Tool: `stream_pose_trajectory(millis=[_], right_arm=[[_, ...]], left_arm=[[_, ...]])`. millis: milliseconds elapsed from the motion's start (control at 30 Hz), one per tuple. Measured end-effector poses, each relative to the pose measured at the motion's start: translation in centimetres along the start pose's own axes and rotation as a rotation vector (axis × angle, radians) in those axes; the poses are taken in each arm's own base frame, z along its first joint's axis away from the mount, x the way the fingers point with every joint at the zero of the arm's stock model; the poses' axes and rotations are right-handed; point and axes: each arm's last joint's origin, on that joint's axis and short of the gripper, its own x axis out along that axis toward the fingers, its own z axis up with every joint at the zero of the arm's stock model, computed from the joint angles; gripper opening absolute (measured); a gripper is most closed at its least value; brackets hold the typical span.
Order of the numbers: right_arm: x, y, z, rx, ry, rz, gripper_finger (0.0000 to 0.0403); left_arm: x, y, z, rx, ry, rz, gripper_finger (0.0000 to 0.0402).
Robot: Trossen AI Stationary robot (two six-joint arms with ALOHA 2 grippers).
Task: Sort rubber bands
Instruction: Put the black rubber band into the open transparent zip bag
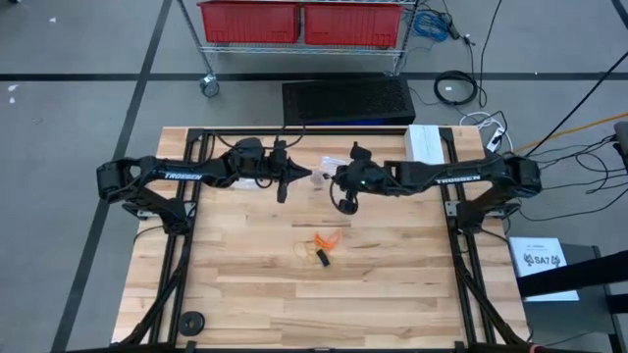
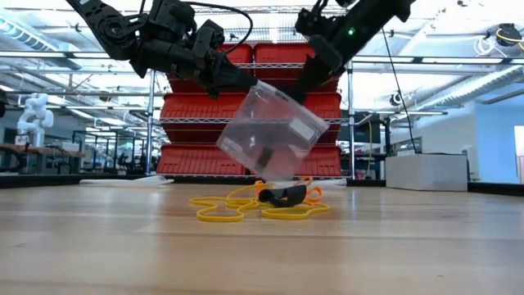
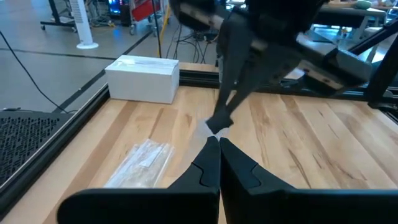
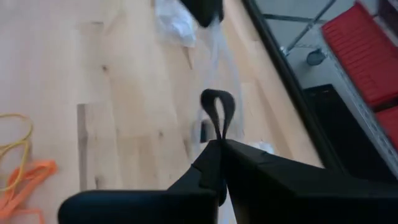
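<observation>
Rubber bands lie in a small tangle near the middle of the table, orange, pale tan and black loops overlapping. Above them both arms meet: the left gripper is closed on an edge of a clear plastic bag, and the right gripper is closed on a black band. These loops look light, limp and stretchy, likely to snag together; pinching one strand at the tangle's outer edge seems best

"TROSSEN" runs along both arms; "SA7" on the white sheet
</observation>
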Motion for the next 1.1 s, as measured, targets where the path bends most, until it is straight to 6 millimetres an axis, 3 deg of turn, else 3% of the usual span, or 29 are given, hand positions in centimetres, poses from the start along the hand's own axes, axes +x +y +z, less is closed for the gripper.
stream_pose_trajectory(millis=[267,567,833,1100], right_arm=[[0.8,-0.5,0.2,0.082,-0.027,0.009,0.0012],[1.1,-1.5,0.5,0.154,-0.064,0.125,0.0085],[-0.5,-2.0,2.2,0.155,0.016,0.183,0.0143],[-1.9,-2.5,3.2,0.144,0.082,0.181,0.0147]], left_arm=[[0.0,0.0,0.0,-0.001,0.000,-0.001,0.0000],[0.0,-0.1,0.0,-0.001,0.000,-0.004,0.0000],[0.0,-0.1,0.0,0.000,-0.002,-0.003,0.0000],[0.0,-0.1,0.2,0.007,-0.019,-0.003,0.0000]])
